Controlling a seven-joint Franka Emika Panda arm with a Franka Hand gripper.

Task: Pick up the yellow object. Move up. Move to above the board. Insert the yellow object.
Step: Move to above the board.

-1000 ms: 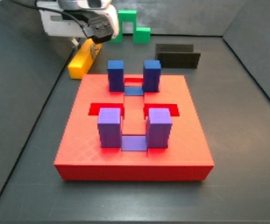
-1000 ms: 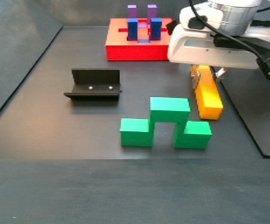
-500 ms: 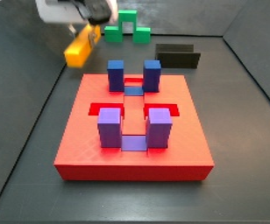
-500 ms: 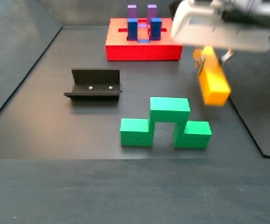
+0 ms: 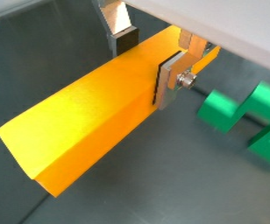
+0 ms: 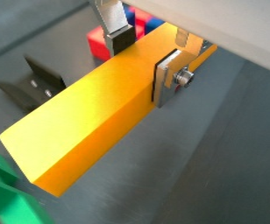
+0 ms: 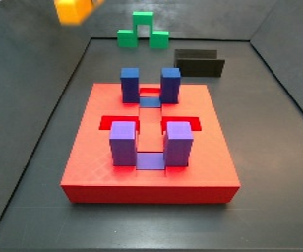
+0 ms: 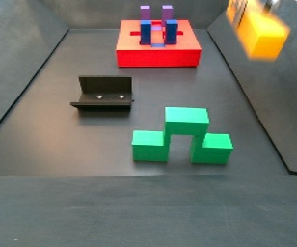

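The yellow object (image 5: 90,114), a long yellow block, is clamped between my gripper's two silver fingers in both wrist views. The gripper (image 5: 147,54) is shut on it near its middle, as the other wrist view (image 6: 144,52) also shows. The block hangs high above the floor; in the side views only its lower part shows at the top edge (image 7: 73,10) (image 8: 260,34), with the gripper body almost out of frame. The red board (image 7: 148,162) with blue and purple posts lies on the floor, apart from the block, and also shows in a side view (image 8: 158,53).
A green stepped piece (image 8: 179,135) lies on the floor and shows under the block in a wrist view (image 5: 249,118). The dark fixture (image 8: 103,94) stands beside the board (image 7: 198,64). Grey walls ring the floor.
The gripper has risen straight up with the yellow block, from just above the floor to the top edge of both side views.
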